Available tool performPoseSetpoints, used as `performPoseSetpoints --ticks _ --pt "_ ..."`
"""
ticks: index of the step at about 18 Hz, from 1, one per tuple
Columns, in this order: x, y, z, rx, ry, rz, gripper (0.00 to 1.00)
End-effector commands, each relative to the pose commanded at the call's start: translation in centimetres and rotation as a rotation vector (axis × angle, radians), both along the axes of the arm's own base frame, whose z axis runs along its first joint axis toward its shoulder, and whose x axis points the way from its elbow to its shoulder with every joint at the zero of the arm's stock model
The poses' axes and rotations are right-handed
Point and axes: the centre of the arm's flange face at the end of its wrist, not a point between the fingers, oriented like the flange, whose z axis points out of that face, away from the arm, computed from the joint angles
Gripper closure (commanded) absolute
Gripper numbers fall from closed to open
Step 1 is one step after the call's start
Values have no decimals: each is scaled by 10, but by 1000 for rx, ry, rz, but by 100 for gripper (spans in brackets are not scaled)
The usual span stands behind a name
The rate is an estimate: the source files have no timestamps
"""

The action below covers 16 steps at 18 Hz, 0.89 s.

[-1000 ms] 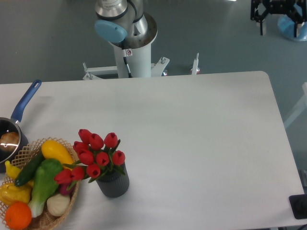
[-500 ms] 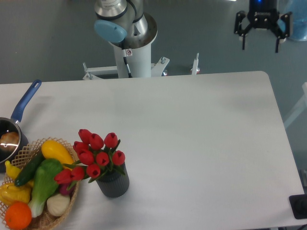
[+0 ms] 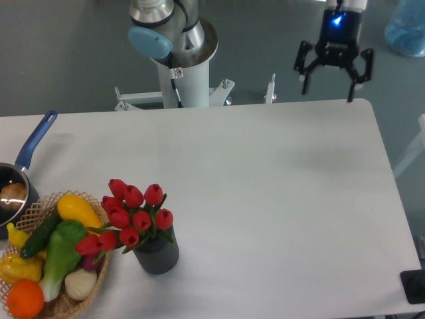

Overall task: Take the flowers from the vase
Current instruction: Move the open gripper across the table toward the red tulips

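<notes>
Gripper [image 3: 327, 85] above the table's [image 3: 279, 199] far edge, fingers spread wide, holding nothing, flowers [image 3: 130, 216] upright in the vase [image 3: 157, 255] well apart

Basket [image 3: 46, 292] crowds the flowers [image 3: 133, 216] leftward; bare table [image 3: 279, 199] rightward

saucepan [image 3: 13, 193] cut by left edge; basket [image 3: 93, 279] cut by bottom edge
</notes>
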Motion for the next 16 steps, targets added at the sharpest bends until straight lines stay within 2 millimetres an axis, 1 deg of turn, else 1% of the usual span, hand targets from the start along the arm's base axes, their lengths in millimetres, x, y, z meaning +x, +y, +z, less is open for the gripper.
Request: performPoseSetpoints --ticks 3,5,6,8,11,12,16 --pt "10 24 -1 17 -35 -27 0" --pt "16 35 -1 59 -75 -28 0" --pt "22 44 -2 88 -100 -37 0" --pt "40 62 -9 94 -131 -68 0" --pt "62 70 -7 88 -145 -78 0" --pt "65 72 -3 88 -140 -80 0" --pt "69 77 8 93 -166 -51 0"
